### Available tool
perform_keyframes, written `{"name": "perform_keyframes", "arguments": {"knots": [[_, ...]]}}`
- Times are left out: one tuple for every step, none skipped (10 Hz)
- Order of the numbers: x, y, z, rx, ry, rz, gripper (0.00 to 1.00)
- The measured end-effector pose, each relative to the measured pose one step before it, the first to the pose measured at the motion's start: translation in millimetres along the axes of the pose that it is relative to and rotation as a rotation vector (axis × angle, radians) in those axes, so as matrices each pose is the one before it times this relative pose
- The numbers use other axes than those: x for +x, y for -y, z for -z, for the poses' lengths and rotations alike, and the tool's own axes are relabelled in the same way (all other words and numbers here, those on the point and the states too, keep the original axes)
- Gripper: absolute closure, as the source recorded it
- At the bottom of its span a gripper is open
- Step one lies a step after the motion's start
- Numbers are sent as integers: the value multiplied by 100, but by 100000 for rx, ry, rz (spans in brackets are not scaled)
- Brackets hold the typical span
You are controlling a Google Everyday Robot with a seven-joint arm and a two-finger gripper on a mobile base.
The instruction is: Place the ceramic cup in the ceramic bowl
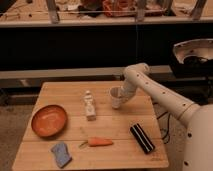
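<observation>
The white ceramic cup (116, 97) stands upright on the wooden table (100, 125), right of centre toward the back. My gripper (121, 95) comes down on it from the right on the white arm and is shut on the cup's rim and side. The orange-brown ceramic bowl (49, 120) rests at the table's left side, well apart from the cup, with nothing in it.
A small white bottle (89, 106) lies between cup and bowl. An orange carrot (98, 142) lies near the front, a blue sponge (61, 154) at front left, a black ribbed block (142, 138) at front right. Dark shelving runs behind the table.
</observation>
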Motion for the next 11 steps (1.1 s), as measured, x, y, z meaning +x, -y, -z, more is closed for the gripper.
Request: {"name": "perform_keyframes", "arguments": {"knots": [[-188,79,340,6,-43,188,99],[-283,267,624,-14,-166,397,99],[-280,368,718,72,-144,465,99],[-198,264,405,11,-17,409,99],[-276,128,193,-64,179,420,99],[-335,213,486,-63,-1,455,99],[-229,177,337,-99,5,329,99],[-285,264,427,-41,6,455,99],[-433,361,661,-154,-170,619,99],[-313,232,471,-129,-133,391,99],[-286,225,404,-123,-108,296,99]]}}
